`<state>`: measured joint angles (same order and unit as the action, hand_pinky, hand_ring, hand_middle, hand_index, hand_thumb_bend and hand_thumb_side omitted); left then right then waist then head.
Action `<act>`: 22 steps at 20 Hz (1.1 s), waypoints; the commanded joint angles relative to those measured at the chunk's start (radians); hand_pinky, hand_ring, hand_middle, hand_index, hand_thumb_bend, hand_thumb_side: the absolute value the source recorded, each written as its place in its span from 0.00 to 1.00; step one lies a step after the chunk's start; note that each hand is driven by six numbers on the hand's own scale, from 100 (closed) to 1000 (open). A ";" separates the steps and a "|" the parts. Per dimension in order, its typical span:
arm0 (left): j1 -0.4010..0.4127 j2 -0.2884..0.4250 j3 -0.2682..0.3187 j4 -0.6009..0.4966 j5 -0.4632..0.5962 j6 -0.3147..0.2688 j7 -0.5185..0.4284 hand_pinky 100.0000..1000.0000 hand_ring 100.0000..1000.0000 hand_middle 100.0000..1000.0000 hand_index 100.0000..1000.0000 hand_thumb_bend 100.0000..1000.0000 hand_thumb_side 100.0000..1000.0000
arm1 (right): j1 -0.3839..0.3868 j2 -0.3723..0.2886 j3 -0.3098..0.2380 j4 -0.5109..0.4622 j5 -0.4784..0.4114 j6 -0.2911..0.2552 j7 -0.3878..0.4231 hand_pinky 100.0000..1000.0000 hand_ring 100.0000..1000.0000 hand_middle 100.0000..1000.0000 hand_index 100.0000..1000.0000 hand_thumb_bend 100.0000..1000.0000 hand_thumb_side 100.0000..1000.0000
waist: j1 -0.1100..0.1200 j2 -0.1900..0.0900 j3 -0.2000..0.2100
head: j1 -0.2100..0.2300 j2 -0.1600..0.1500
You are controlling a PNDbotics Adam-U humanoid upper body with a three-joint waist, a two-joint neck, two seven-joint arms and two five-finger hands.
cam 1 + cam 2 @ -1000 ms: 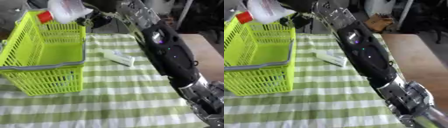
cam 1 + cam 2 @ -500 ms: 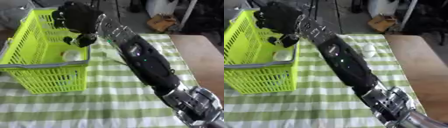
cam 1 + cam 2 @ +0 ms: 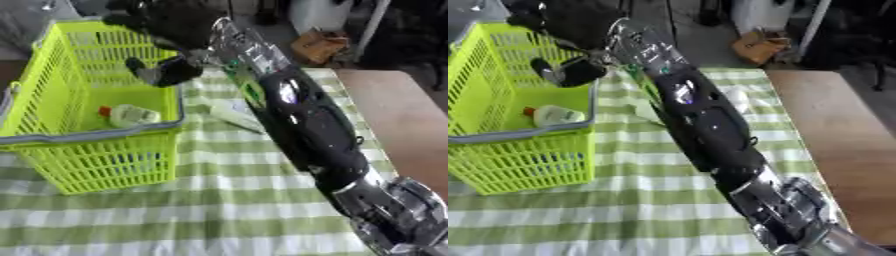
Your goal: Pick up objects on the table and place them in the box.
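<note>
Since a second ago the white bottle (image 3: 131,115) with the red cap has left my right robot hand (image 3: 166,70) and now lies on its side on the floor of the green basket (image 3: 96,165), cap toward the left wall. I keep the hand over the basket's far right corner, above the rim and apart from the bottle; its fingers look relaxed and partly spread, pinching nothing, though the dark blur hides their exact pose. I reached across from the right so the forearm (image 3: 306,125) runs diagonally over the checked tabletop (image 3: 219,210). One flat white object (image 3: 234,116) lies on the cloth just right of the basket, partly under my arm; I judge it next. Another pale item (image 3: 737,100) shows beyond the arm in the right eye view. My left robot hand is out of sight.
</note>
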<state>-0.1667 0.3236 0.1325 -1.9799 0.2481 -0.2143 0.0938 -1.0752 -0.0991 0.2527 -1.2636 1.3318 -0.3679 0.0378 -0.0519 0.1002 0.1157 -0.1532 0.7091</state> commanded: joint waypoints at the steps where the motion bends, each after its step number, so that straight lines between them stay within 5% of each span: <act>1: -0.009 0.008 0.008 -0.020 -0.001 0.001 0.002 0.68 0.89 0.85 0.79 0.22 0.87 | -0.004 -0.049 -0.049 -0.078 -0.040 0.108 -0.122 0.77 0.77 0.84 0.93 0.14 0.62 | 0.011 -0.009 -0.008 | 0.012 -0.010; 2: -0.007 0.008 0.010 -0.020 -0.002 0.001 0.004 0.68 0.89 0.85 0.79 0.22 0.87 | 0.005 -0.060 -0.068 -0.096 -0.066 0.160 -0.181 0.70 0.71 0.76 0.89 0.16 0.58 | 0.013 -0.007 -0.013 | 0.018 -0.012; 5: -0.004 0.007 0.011 -0.020 -0.004 0.000 0.007 0.68 0.89 0.85 0.79 0.22 0.87 | 0.030 -0.092 -0.077 -0.120 -0.138 0.281 -0.321 0.68 0.69 0.75 0.88 0.17 0.57 | 0.015 -0.005 -0.023 | 0.031 -0.015; 8: 0.001 0.007 0.015 -0.020 -0.008 0.000 0.009 0.68 0.90 0.85 0.79 0.21 0.87 | 0.076 -0.149 -0.080 -0.116 -0.225 0.344 -0.354 0.64 0.67 0.73 0.87 0.19 0.53 | 0.019 0.000 -0.040 | 0.051 -0.018; 14: 0.001 0.005 0.012 -0.020 -0.013 0.002 0.004 0.68 0.90 0.85 0.79 0.21 0.88 | 0.162 -0.277 -0.091 -0.098 -0.513 0.285 -0.138 0.58 0.63 0.71 0.87 0.21 0.50 | 0.024 0.011 -0.061 | 0.075 -0.023; 22: -0.005 0.002 0.013 -0.020 -0.015 -0.002 -0.001 0.68 0.90 0.85 0.79 0.21 0.88 | 0.274 -0.372 -0.151 -0.191 -0.682 0.284 -0.034 0.53 0.57 0.62 0.82 0.24 0.47 | 0.033 0.029 -0.077 | 0.094 -0.027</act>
<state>-0.1593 0.3159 0.1387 -1.9799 0.2367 -0.2141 0.0950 -0.7852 -0.4343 0.1200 -1.4212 0.6756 -0.0850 -0.0070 -0.0206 0.1413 0.0384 -0.0638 0.6910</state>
